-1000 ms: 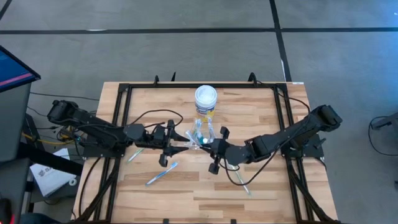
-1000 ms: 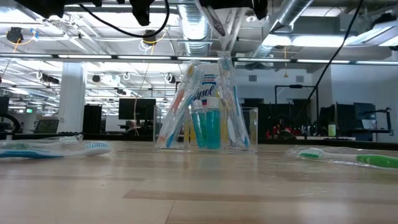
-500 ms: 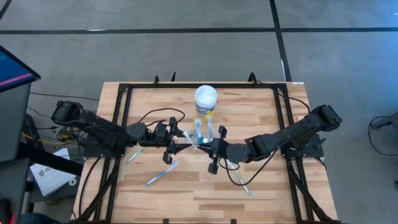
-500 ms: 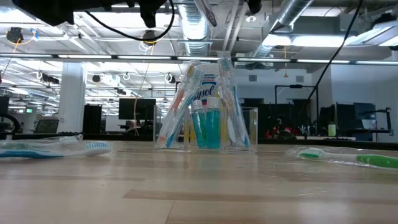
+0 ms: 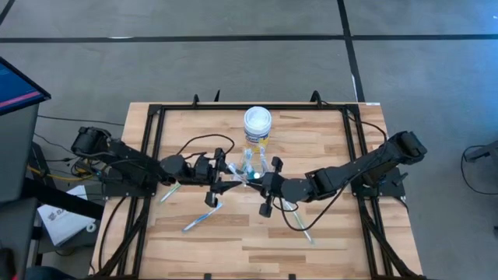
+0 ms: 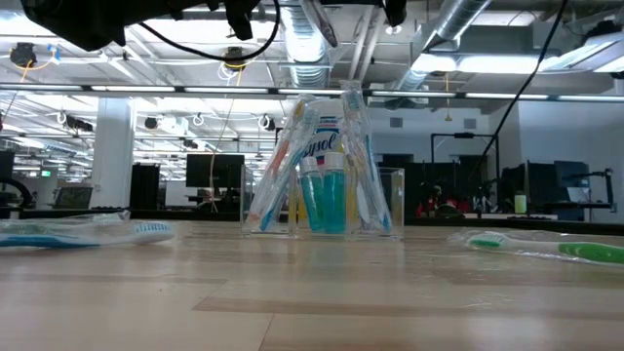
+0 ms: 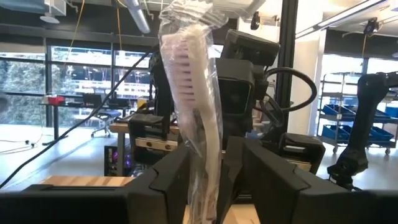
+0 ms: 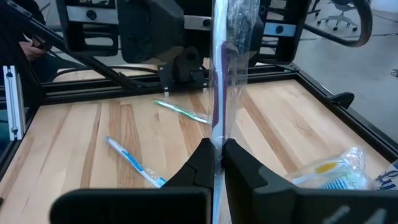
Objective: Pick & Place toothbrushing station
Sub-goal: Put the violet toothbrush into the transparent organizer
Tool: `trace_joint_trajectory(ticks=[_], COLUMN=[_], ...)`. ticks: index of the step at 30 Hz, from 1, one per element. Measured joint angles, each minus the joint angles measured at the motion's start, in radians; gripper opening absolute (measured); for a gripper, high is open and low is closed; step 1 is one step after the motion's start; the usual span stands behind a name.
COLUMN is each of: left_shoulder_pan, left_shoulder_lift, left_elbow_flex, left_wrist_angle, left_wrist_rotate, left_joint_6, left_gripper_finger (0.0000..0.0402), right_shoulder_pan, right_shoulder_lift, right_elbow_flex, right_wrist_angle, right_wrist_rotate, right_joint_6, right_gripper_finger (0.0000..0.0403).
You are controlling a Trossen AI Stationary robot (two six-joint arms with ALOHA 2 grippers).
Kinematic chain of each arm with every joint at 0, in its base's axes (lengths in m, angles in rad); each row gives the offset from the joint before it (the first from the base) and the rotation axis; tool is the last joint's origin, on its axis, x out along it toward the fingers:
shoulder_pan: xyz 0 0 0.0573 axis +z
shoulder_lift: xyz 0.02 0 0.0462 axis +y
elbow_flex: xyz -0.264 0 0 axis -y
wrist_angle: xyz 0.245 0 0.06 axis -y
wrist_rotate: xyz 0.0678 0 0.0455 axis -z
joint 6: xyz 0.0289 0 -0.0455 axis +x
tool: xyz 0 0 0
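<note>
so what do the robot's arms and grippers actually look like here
Both arms are dark, nearly black, built of jointed segments with bulky rounded motor housings. A loose black cable loops above the left arm; another trails beside the right arm. The left gripper and the right gripper each have two blocky, angular matte black fingers. No markings are readable.

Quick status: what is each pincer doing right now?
Left pincer: partly open, closing around a wrapped pink-bristled toothbrush.
Right pincer: shut on a wrapped toothbrush.
</note>
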Motion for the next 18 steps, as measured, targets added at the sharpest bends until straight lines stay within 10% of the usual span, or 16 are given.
trace_joint_trajectory(ticks=[10, 18], left_shoulder_pan=[0.000, 0.000], left_shoulder_lift=[0.000, 0.000], left_elbow_flex=[0.000, 0.000], left_wrist_angle=[-0.002, -0.003], left_wrist_rotate=[-0.008, -0.009], left_joint_6=[0.008, 0.006], left_gripper_finger=[0.0018, 0.0011], right_shoulder_pan=[0.000, -0.008], right_shoulder_lift=[0.000, 0.000], right_elbow_flex=[0.000, 0.000], right_wrist_angle=[-0.002, -0.005], right_wrist_rotate=[0.000, 0.000], right_joint_6=[0.000, 0.000], right_gripper_finger=[0.0014, 0.0048])
